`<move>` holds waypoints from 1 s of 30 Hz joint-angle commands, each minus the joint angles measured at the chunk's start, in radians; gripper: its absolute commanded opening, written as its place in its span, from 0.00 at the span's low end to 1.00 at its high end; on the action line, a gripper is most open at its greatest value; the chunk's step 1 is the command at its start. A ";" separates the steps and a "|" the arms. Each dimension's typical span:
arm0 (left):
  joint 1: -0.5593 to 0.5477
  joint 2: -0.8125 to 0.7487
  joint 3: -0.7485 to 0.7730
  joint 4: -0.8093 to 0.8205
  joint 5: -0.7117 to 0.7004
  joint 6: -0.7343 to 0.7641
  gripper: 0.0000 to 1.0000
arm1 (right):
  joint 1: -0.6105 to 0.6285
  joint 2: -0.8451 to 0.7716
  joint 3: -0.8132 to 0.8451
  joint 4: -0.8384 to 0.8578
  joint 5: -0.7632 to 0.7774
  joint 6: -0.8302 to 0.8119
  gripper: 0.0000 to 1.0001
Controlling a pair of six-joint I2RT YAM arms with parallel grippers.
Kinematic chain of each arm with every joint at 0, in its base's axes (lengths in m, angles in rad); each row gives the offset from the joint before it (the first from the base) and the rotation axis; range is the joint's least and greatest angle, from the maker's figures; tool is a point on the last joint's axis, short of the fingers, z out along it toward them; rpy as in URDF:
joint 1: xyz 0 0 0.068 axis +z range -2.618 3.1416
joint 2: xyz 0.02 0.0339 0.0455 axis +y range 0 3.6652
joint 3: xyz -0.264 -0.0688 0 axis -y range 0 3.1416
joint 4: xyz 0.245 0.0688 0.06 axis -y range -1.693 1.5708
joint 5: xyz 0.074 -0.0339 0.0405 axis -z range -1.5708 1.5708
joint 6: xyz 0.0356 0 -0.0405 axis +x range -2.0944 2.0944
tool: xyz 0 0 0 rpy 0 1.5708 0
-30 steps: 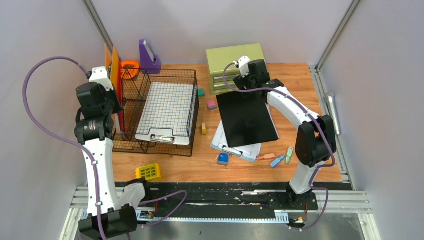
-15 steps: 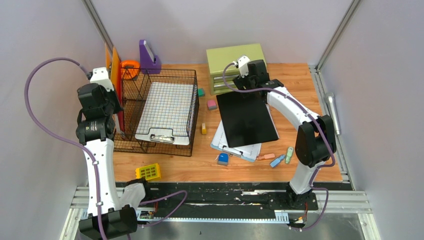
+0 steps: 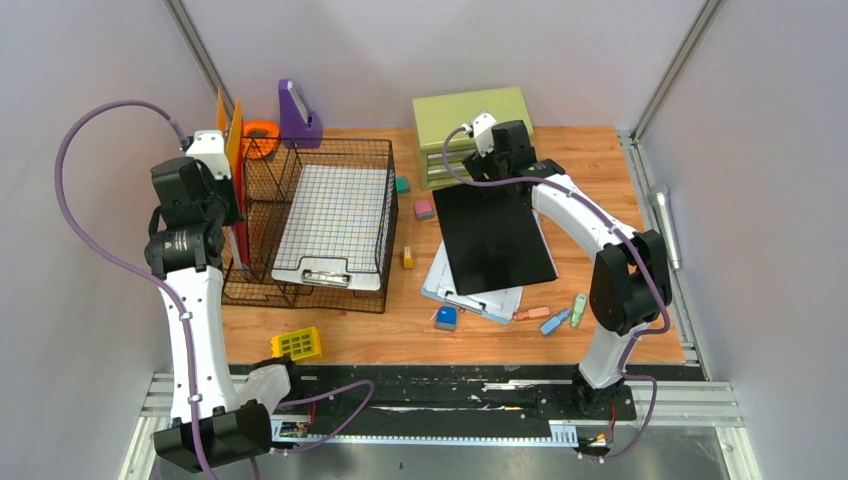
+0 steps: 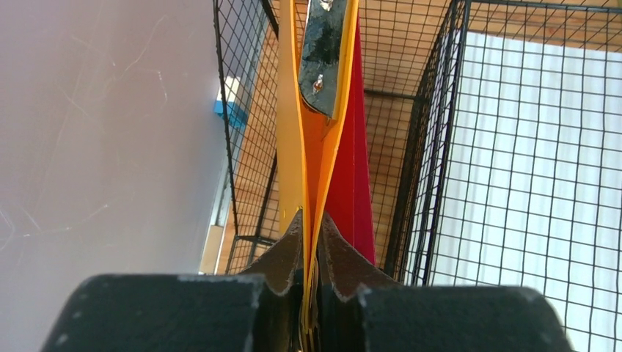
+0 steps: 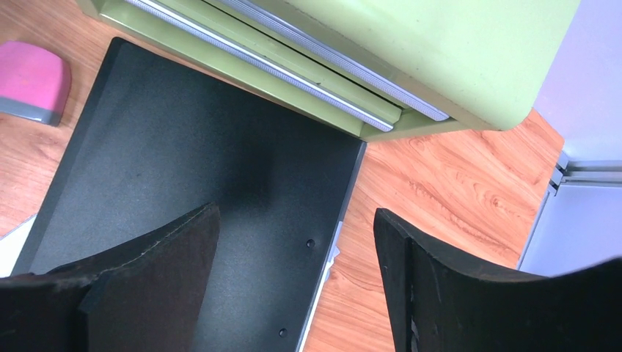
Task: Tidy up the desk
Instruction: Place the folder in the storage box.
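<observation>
1. Presently found left hand (image 4: 309, 220) clamped on upright orange folder (image 4: 290, 132), red folder (image 4: 352, 183) just beside, within wire basket (image 4: 433, 147) at left edge of counter (image 3: 600, 150).
2. Found right hand (image 5: 295, 213) with fingers apart, hovering over rear corner of black board (image 5: 183, 161), near green cabinet (image 5: 411, 51) at counter's rear edge.
3. Noted counter beneath both arms, rail (image 3: 450, 385) along near edge.

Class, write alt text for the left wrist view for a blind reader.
The left gripper pinches an upright orange board inside a black wire basket. A red board stands beside it; a white gridded sheet lies past the mesh.
</observation>
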 commanded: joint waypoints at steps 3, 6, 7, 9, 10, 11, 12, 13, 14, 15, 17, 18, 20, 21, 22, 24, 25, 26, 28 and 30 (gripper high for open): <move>0.007 0.033 0.014 0.018 0.016 0.046 0.10 | 0.026 -0.007 0.002 0.003 0.006 0.020 0.78; 0.015 0.043 -0.005 0.044 0.015 0.054 0.10 | 0.027 -0.022 -0.015 0.001 0.012 0.019 0.78; 0.017 0.043 -0.015 0.055 0.014 0.057 0.10 | 0.027 -0.029 -0.019 0.000 0.013 0.017 0.78; 0.021 0.044 -0.031 0.066 0.014 0.061 0.12 | 0.027 -0.042 -0.027 0.000 0.015 0.016 0.78; 0.022 0.042 -0.034 0.066 0.015 0.062 0.16 | 0.027 -0.048 -0.029 -0.003 0.013 0.017 0.78; 0.023 0.041 -0.039 0.065 0.018 0.064 0.19 | 0.027 -0.055 -0.029 -0.006 0.011 0.019 0.78; 0.024 0.037 -0.041 0.063 0.018 0.065 0.27 | 0.027 -0.062 -0.032 -0.009 0.010 0.020 0.78; 0.024 0.034 -0.045 0.062 0.020 0.067 0.32 | 0.027 -0.067 -0.031 -0.015 0.005 0.023 0.78; 0.024 0.030 -0.045 0.060 0.019 0.069 0.42 | 0.027 -0.072 -0.033 -0.018 0.002 0.024 0.78; 0.024 0.029 -0.041 0.056 0.019 0.072 0.45 | 0.027 -0.077 -0.031 -0.023 -0.002 0.027 0.78; 0.023 0.033 -0.026 0.042 0.020 0.075 0.56 | 0.027 -0.086 -0.032 -0.029 -0.009 0.030 0.78; 0.024 0.036 -0.010 0.030 0.022 0.075 0.61 | 0.027 -0.091 -0.034 -0.032 -0.010 0.032 0.78; 0.025 0.045 0.019 0.013 0.036 0.078 0.68 | 0.027 -0.098 -0.040 -0.037 -0.010 0.034 0.78; 0.024 0.053 0.029 0.003 0.039 0.078 0.70 | 0.027 -0.104 -0.044 -0.039 -0.010 0.034 0.78; 0.024 0.057 0.051 0.000 0.040 0.080 0.74 | 0.027 -0.109 -0.050 -0.038 -0.008 0.034 0.78; 0.024 0.073 0.084 -0.017 0.042 0.083 0.81 | 0.027 -0.121 -0.068 -0.040 -0.005 0.034 0.78; 0.024 0.081 0.095 -0.027 0.044 0.084 0.86 | 0.025 -0.128 -0.077 -0.038 -0.003 0.035 0.78; 0.024 0.084 0.119 -0.032 0.049 0.086 0.87 | 0.025 -0.136 -0.085 -0.038 -0.002 0.036 0.78; 0.024 0.093 0.155 -0.050 0.063 0.088 0.94 | 0.019 -0.150 -0.107 -0.039 -0.003 0.043 0.78; 0.023 0.096 0.194 -0.072 0.084 0.086 0.99 | 0.010 -0.164 -0.125 -0.043 -0.012 0.055 0.78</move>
